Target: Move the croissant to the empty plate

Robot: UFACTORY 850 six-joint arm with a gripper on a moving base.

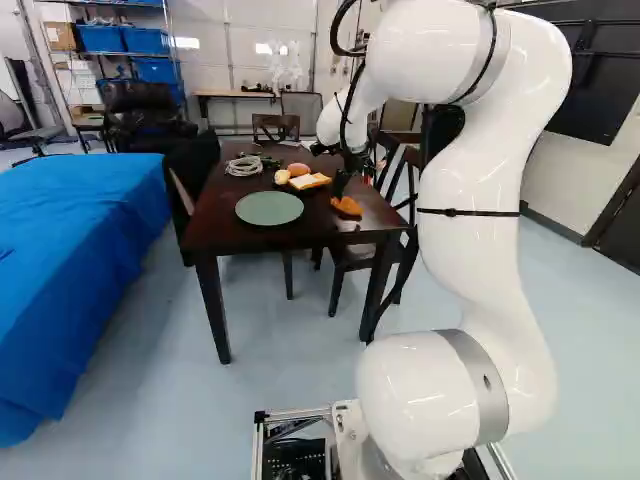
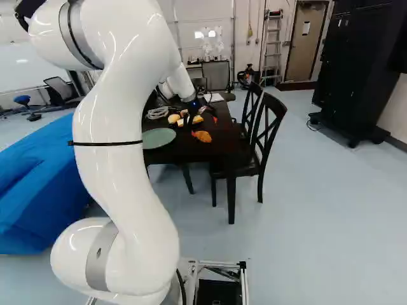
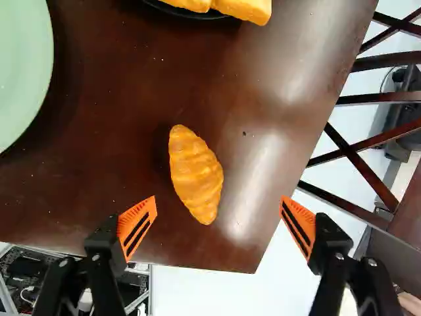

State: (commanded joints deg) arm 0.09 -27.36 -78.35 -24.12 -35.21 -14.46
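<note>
Well, the croissant (image 3: pixel 196 174) lies on the dark bench (image 3: pixel 99 164), near its edge, and the gripper (image 2: pixel 203 126) is just over it. Its two fingers stand wide apart, with nothing held; in the wrist view the croissant shows ahead of the gap between them. Off to the left in the left base view sits the green plate (image 1: pixel 269 208), apart from the croissant. Bread (image 1: pixel 310 181) and a coiled cable (image 1: pixel 245 165) lie farther back, and a wooden chair (image 2: pixel 270 127) stands beside the bench.
</note>
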